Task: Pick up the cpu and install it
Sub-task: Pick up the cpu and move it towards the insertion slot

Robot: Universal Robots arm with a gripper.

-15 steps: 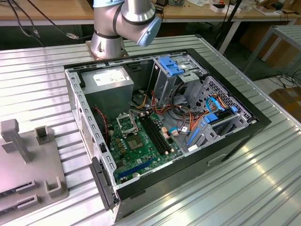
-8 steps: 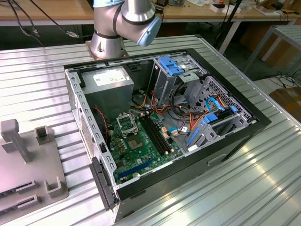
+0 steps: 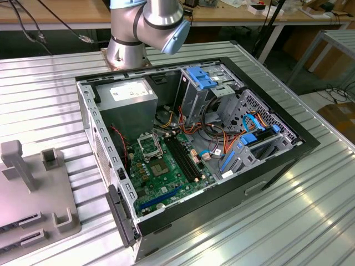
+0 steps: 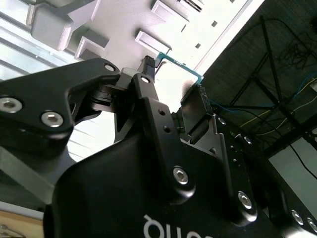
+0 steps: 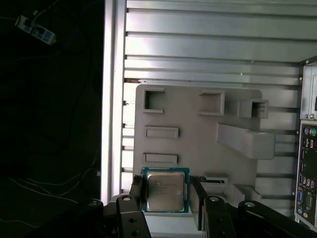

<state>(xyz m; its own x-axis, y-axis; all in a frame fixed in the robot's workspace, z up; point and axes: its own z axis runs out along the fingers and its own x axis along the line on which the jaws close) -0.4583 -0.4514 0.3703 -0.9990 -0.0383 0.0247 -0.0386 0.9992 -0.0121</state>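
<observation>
The cpu (image 5: 166,190), a silver-grey square with a thin green rim, sits between the two black fingers of my gripper (image 5: 167,192), which is shut on it. It hangs well above the grey fixture plate (image 5: 198,148). In the second wrist view the cpu's green edge (image 4: 178,63) spans the gap between the fingertips (image 4: 147,67) of the gripper (image 4: 174,74). In the exterior view the silver socket frame (image 3: 148,145) lies on the green motherboard inside the open computer case (image 3: 266,166), to the right of the fixture plate (image 3: 33,194).
The arm's base (image 3: 127,47) stands behind the case. A power supply (image 3: 128,94), drive cages (image 3: 202,83) and cables (image 3: 222,136) crowd the case around the board. The ribbed metal table (image 5: 208,49) ends at an edge (image 5: 108,99) beside the fixture plate; the case's rear panel (image 5: 308,163) borders the plate.
</observation>
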